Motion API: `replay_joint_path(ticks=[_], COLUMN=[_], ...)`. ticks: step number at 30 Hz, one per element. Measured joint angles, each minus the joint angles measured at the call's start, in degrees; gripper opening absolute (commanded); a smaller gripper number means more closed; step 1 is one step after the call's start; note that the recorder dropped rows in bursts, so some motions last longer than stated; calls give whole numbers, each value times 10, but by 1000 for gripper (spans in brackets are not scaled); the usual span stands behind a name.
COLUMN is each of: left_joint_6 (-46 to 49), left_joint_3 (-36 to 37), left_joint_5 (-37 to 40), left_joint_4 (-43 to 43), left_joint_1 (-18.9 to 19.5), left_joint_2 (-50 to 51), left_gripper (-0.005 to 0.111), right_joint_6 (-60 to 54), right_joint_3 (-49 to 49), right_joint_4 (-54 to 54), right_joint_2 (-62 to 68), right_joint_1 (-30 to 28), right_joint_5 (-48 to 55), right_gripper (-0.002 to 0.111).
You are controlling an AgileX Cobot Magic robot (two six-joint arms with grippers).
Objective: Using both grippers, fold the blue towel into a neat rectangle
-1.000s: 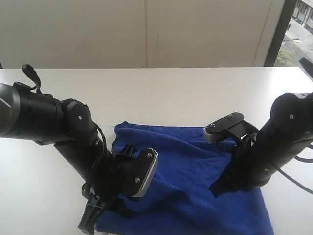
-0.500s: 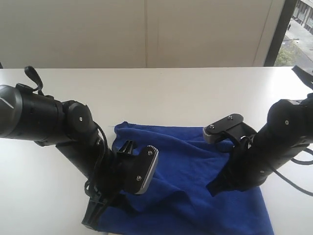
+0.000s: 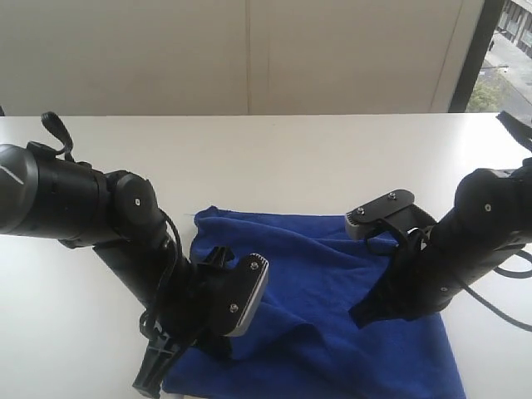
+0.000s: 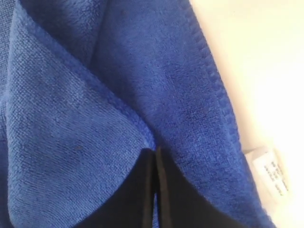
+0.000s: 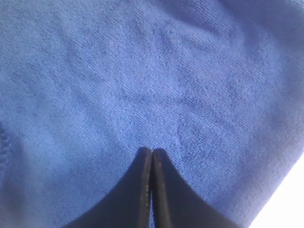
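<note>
Exterior: the blue towel (image 3: 332,283) lies rumpled toward 6 o'clock on the white table (image 3: 291,158), its near edge cut off. The arms hide both claw tips, so the left gripper (image 3: 158,374) and right gripper (image 3: 366,312) are hard to read. The left wrist sits a touch lower than half a second ago.

Left wrist: jaws together on a flap's hem, with the white tag (image 4: 270,173) nearby.

Right wrist: jaws pressed together against the towel. Can't tell if they pinch any cloth.

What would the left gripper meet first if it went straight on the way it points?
The blue towel: the left gripper, jaws shut, sits at the edge of a folded-over layer, with more cloth straight ahead. Whether it pinches the cloth is unclear.
</note>
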Motion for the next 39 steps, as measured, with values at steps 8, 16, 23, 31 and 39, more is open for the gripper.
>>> replay_joint_path(ticks=[8,16,23,31,39], left_joint_6=[1,-61,-106,-121,-128], left_joint_3=[0,0,0,0,0], left_joint_5=[10,72,78,103,112], left_joint_4=[5,107,155,185,197], left_joint_1=[0,0,0,0,0], left_joint_2=[-27,-43,-58,-59,-60], left_gripper=[0,0,0,0,0], right_joint_6=[0,0,1,1,3], right_joint_3=[0,0,0,0,0], right_joint_4=[0,0,0,0,0], right_joint_2=[0,0,0,0,0], right_joint_1=[0,0,0,0,0], right_joint_5=[-2,-4,-4,-4,-4], right_gripper=[0,0,0,0,0])
